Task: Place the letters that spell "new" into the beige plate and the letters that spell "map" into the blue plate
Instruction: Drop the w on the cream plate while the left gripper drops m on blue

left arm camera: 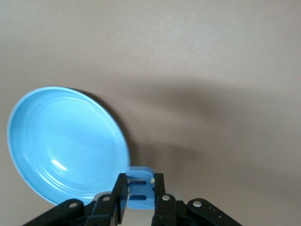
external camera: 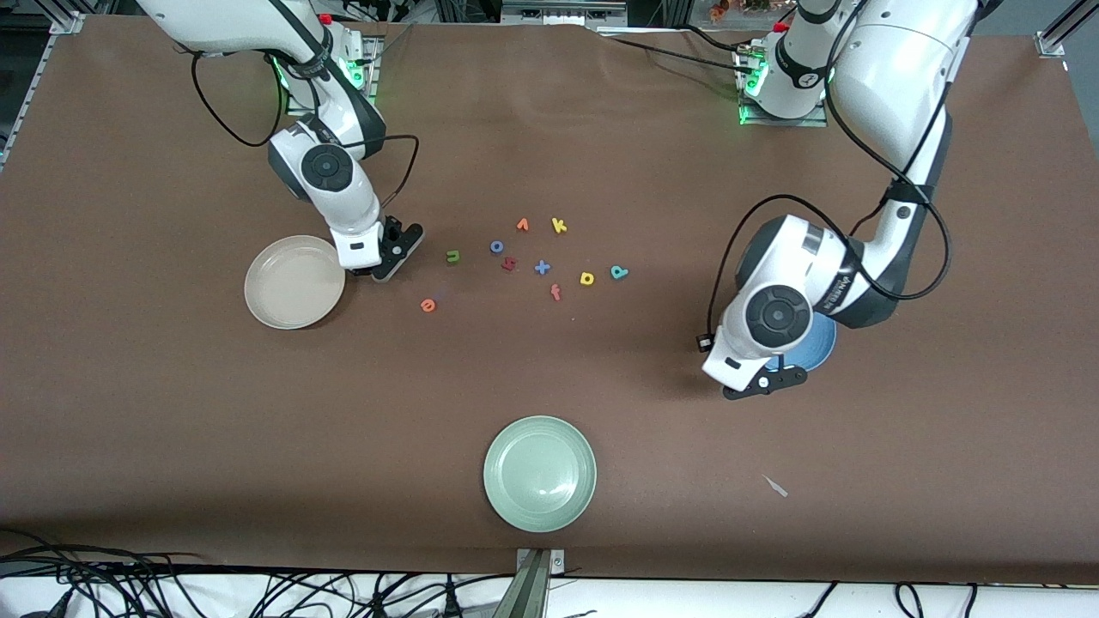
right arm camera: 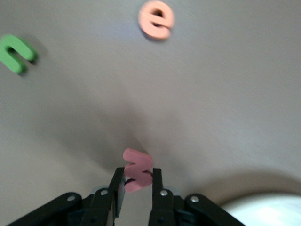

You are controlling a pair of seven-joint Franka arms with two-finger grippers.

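The left claw (left arm camera: 140, 194) pinches the blue m (left arm camera: 140, 187), hanging off the blue plate (left arm camera: 66, 141) at its rim's 7 o'clock; released here, the m could miss. Farther up, the right claw (right arm camera: 138, 184) grips the pink w (right arm camera: 137, 169) just outside the beige plate (external camera: 294, 281) at 2 o'clock, risking the same miss. The green n (external camera: 452, 256), orange e (external camera: 428, 305), orange a (external camera: 587, 278) and teal p (external camera: 619, 272) lie on the table (external camera: 172, 429).

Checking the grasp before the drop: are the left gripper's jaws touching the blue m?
Touching. The left wrist view shows the left gripper shut on the blue m, both jaws pressed against its sides, beside the blue plate.
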